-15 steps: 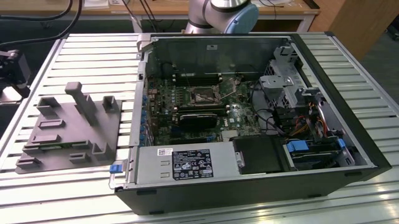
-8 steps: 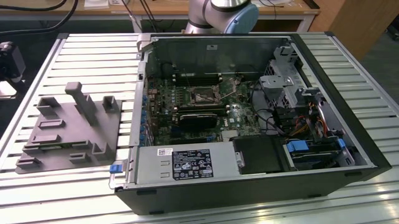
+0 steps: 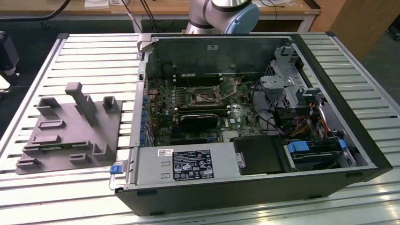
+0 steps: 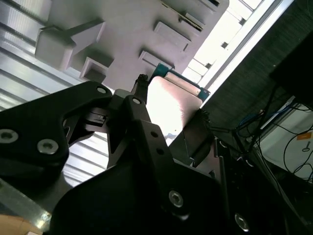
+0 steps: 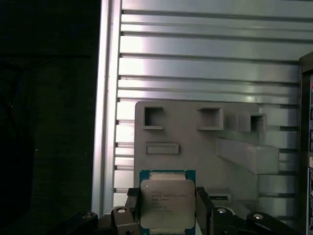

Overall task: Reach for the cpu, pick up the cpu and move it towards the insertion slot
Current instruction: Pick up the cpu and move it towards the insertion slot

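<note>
The cpu is a flat square chip with a silvery top and a green rim. My gripper is shut on it, with a dark finger against each of two opposite edges. In the second wrist view the cpu shows bright between the black fingers of the gripper. It hangs over the grey plastic block, close to that block's edge. The insertion slot is a square socket with a shiny frame on the motherboard inside the open computer case.
The grey block with upright posts lies on the slatted metal table at the exterior view's left, beside the case. A black heatsink-like block sits just below the socket. Cables and drive bays fill the case's right side. The table edge drops off beside the block.
</note>
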You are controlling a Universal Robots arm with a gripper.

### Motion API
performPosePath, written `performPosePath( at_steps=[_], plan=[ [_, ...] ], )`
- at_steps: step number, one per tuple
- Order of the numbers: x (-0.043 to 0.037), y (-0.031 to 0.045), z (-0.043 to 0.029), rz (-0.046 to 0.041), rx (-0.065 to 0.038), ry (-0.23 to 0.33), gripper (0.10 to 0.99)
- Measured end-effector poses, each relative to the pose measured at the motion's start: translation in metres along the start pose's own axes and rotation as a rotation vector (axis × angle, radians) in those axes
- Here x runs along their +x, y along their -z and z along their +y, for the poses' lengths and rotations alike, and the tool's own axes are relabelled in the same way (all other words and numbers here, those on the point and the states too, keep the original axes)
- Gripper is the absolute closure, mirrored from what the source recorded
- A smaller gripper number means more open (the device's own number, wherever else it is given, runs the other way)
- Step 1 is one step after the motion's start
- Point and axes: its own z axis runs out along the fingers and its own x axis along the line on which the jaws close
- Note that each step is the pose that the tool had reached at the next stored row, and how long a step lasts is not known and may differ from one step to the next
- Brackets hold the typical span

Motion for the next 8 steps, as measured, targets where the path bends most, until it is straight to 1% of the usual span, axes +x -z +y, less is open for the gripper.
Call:
performPosePath(
  at_steps=[8],
  plan=[
    [-0.0002,0.0183,0.0007,-0.0011,0.000,0.000,0.549]
  ],
)
